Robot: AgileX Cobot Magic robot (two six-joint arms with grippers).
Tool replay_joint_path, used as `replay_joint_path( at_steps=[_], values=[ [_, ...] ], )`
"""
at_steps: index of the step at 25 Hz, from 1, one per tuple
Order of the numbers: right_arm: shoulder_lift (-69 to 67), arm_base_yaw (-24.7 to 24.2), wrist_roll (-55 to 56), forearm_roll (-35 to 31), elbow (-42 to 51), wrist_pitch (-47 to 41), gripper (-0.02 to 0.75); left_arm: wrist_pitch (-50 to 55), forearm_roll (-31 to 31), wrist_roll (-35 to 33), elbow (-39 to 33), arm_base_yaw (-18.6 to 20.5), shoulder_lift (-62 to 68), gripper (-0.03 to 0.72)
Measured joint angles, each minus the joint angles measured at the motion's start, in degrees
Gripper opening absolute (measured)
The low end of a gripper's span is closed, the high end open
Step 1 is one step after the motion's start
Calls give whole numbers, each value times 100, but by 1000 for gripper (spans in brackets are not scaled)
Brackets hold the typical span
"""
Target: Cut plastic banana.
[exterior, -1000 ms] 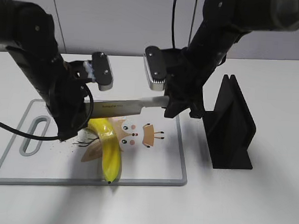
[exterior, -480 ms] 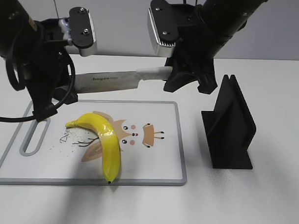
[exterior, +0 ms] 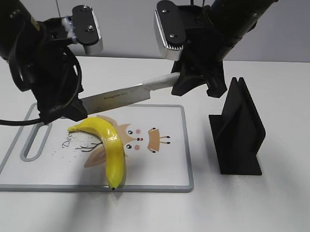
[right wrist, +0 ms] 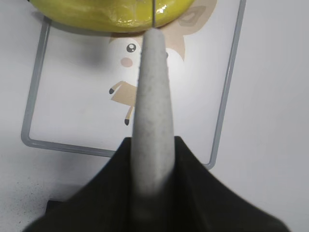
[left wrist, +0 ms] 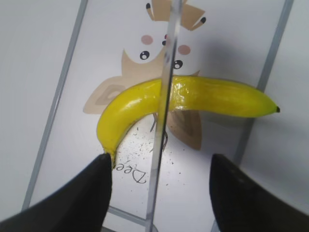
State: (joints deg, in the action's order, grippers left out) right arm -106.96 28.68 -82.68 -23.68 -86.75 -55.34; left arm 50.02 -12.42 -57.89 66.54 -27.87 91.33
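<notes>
Right pincer (exterior: 192,87) clenched on the knife (exterior: 120,97) handle. Left pincer (left wrist: 157,193) released, straddling the blade. Plastic banana (exterior: 107,145) lies on the cutting board (exterior: 163,167), left part of the table (exterior: 274,201).

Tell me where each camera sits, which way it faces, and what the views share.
Exterior: in front, above table height, slanting down at the cutting board; both arms show.
Left wrist: on the left arm, looking down past the open left end effector at the knife.
Right wrist: looking along the knife handle held by the right end effector.
Shared: the plastic banana and knife appear in all three.
</notes>
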Motion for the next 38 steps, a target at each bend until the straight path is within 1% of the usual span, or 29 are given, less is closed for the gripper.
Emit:
replay_joint_path(
  at_steps=[4, 7, 10, 12, 14, 16, 19, 22, 25, 29, 31, 33, 36, 38],
  values=[
    [0, 0, 0, 0, 0, 0, 187, 39, -48, 0, 0, 0, -106, 643],
    [0, 0, 318, 0, 0, 0, 187, 118, -42, 23, 0, 0, -380, 631],
    [0, 0, 1050, 0, 0, 0, 187, 178, 183, 462, 0, 0, -717, 591],
    [0, 0, 1573, 0, 0, 0, 187, 192, 518, 1007, 0, 0, -935, 572],
    [0, 0, 2263, 0, 0, -23, 187, 198, 959, 1809, 0, 13, -1149, 565],
    [0, 0, 3123, 0, -42, -97, 187, 303, 1333, 2748, 0, 119, -1283, 563],
    [0, 0, 4071, 64, -233, -384, 187, 765, 1540, 3566, 0, 488, -1348, 562],
    [2, 0, 4514, 146, -461, -888, 187, 1324, 1572, 4043, 0, 930, -1348, 561],
    [13, 0, 5022, 158, -524, -1334, 187, 1827, 1474, 4338, 0, 1334, -1348, 560],
    [34, 0, 6160, 212, -524, -1422, 187, 1951, 985, 4522, -71, 1756, -1433, 554],
    [140, 0, 6507, 206, -421, -1416, 187, 1958, 777, 4543, -256, 1835, -1611, 553],
    [345, 11, 6852, 195, -162, -1359, 187, 1963, 688, 4546, -455, 1834, -1855, 552],
    [804, 13, 7305, 196, 368, -978, 187, 1963, 642, 4553, -813, 1837, -2328, 552],
    [1159, 19, 7525, 196, 765, -562, 187, 1969, 642, 4565, -1080, 1841, -2687, 552]
  ],
)
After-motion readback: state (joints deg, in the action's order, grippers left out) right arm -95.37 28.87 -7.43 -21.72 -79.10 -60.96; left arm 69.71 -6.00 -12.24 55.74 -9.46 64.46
